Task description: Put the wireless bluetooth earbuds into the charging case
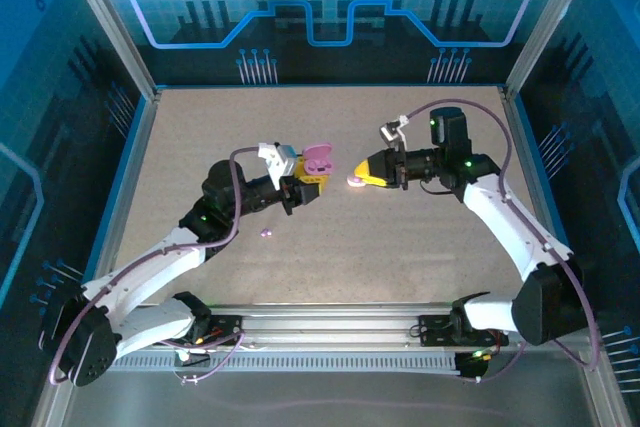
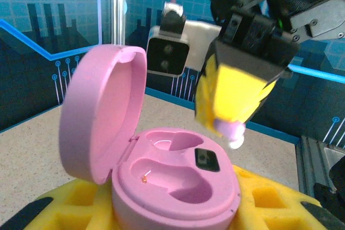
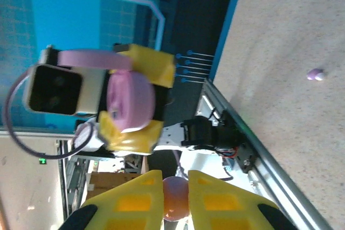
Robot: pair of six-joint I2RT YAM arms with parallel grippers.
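My left gripper (image 1: pixel 303 187) (image 2: pixel 172 211) is shut on a pink charging case (image 2: pixel 178 179) (image 1: pixel 314 169) held above the table, its lid (image 2: pixel 99 111) hinged open toward the back. Both pockets in the case are empty. Just to its right my right gripper (image 1: pixel 356 178) (image 3: pixel 175 200) is shut on a small pink-purple earbud (image 3: pixel 175 197) (image 2: pixel 230 131), which hangs a little above and beyond the case's far right rim without touching it. In the right wrist view the case (image 3: pixel 129 100) sits ahead between the left gripper's yellow fingers. Another tiny purple earbud (image 1: pixel 266 233) (image 3: pixel 315 74) lies on the table near the left arm.
The speckled beige table (image 1: pixel 400 247) is walled by a metal frame and blue panels (image 1: pixel 330 7). A metal rail (image 1: pixel 330 322) with both arm bases runs along the near edge. The two arms' wrists meet at mid-table.
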